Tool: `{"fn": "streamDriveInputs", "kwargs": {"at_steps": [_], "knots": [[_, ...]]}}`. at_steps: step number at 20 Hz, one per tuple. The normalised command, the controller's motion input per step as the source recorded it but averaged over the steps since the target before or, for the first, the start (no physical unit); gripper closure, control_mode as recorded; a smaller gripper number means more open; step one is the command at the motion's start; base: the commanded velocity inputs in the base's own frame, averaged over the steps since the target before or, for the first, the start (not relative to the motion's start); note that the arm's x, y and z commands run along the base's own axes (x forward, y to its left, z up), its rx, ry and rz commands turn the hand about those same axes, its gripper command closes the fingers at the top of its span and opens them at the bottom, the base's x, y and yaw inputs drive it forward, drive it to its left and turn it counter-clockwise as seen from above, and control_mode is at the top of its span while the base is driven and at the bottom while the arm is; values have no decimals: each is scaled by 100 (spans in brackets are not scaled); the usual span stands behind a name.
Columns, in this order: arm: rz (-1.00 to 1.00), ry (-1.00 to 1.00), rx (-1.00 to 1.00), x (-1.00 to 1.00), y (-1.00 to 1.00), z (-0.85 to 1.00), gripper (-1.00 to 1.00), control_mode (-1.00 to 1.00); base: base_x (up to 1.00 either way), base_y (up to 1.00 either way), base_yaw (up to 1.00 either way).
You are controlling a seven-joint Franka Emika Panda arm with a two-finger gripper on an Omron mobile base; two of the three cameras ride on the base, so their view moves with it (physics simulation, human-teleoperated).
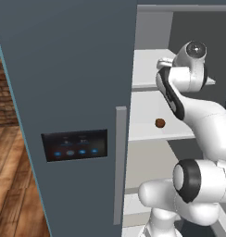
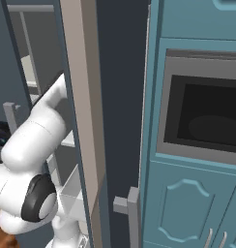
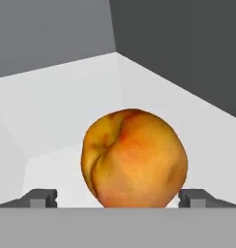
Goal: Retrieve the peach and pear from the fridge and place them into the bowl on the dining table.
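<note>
From where I'm driving: fridge [image 1: 64, 92] door's swung open, small brown round item sits near the front edge of a white shelf [image 1: 147, 129]. Fingers [image 3: 42, 197] spread wide either side of the peach [image 3: 134, 160], lined up to pinch it.

A white fridge shelf [image 1: 147, 132] carries a small dark reddish-brown round item, sitting alone near its middle. In the hand view a yellow-orange peach [image 3: 134, 160] rests on another white shelf [image 3: 66, 126].
</note>
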Motion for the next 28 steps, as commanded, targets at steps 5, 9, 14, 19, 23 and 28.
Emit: {"fn": "streamDriveInputs", "kwargs": {"at_steps": [5,9,14,19,23,28], "knots": [[0,5,0,46,-30,5,-100,-100,0,0,0],[0,11,0,43,-17,3,-100,-100,0,0,0],[0,9,0,29,-2,0,-100,-100,0,0,0],[0,11,0,6,0,-25,-100,-100,0,0,0],[0,10,0,-7,0,-58,-100,-100,0,0,0],[0,9,0,-2,0,-53,-100,-100,0,0,0]]}}
